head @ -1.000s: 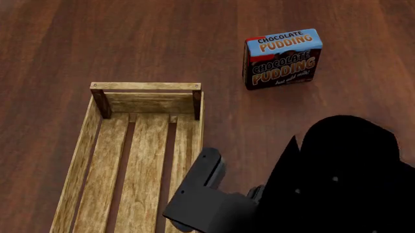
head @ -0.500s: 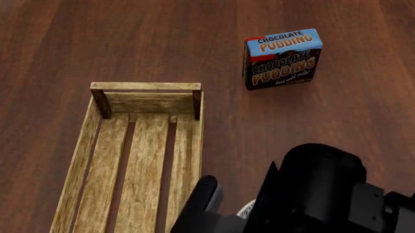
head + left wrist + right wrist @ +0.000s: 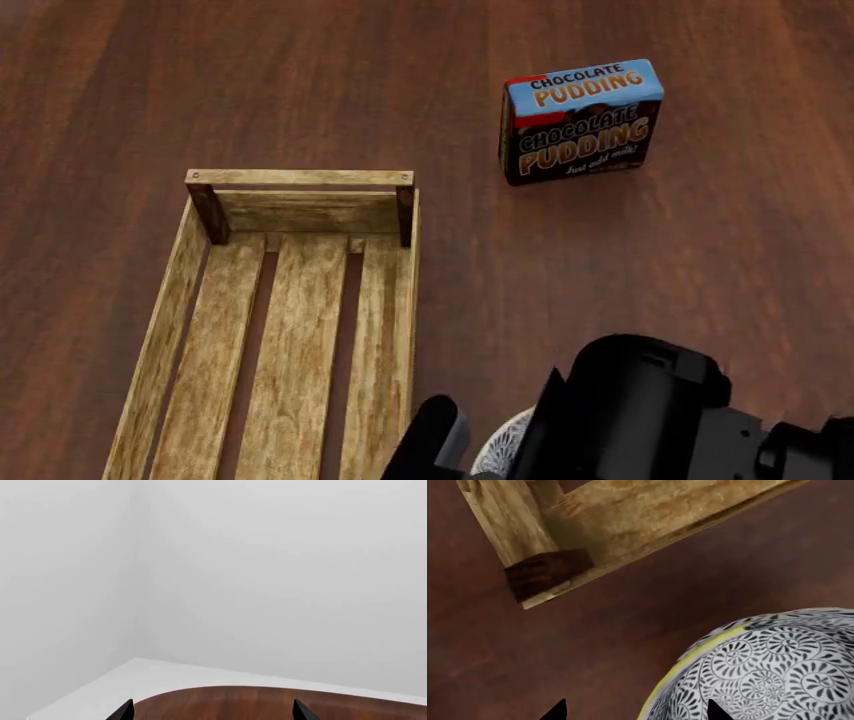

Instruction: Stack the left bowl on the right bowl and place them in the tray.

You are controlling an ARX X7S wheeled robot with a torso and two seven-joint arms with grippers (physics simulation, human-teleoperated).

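One bowl (image 3: 774, 670), white with black swirl patterns and a yellow rim, sits on the dark wood table just right of the tray (image 3: 300, 205); I cannot tell whether it is the left bowl or the right bowl. In the head view only a sliver of this bowl (image 3: 499, 447) shows beside my right arm. My right gripper (image 3: 635, 713) is open, its tips straddling the bowl's rim, one outside and one over the bowl. The tray's corner post (image 3: 547, 570) lies close ahead of it. My left gripper (image 3: 212, 713) is open and holds nothing, far from both.
A chocolate pudding box (image 3: 582, 120) stands upright at the back right of the table. The tray holds nothing in the part I see. My right arm (image 3: 641, 420) hides the table's near right. The left wrist view faces a white wall and the table's rounded edge (image 3: 200, 692).
My right arm has drawn back toward the head view's lower edge and its gripper has sunk lower. The patterned bowl now shows beside it. Tray and box have not moved.
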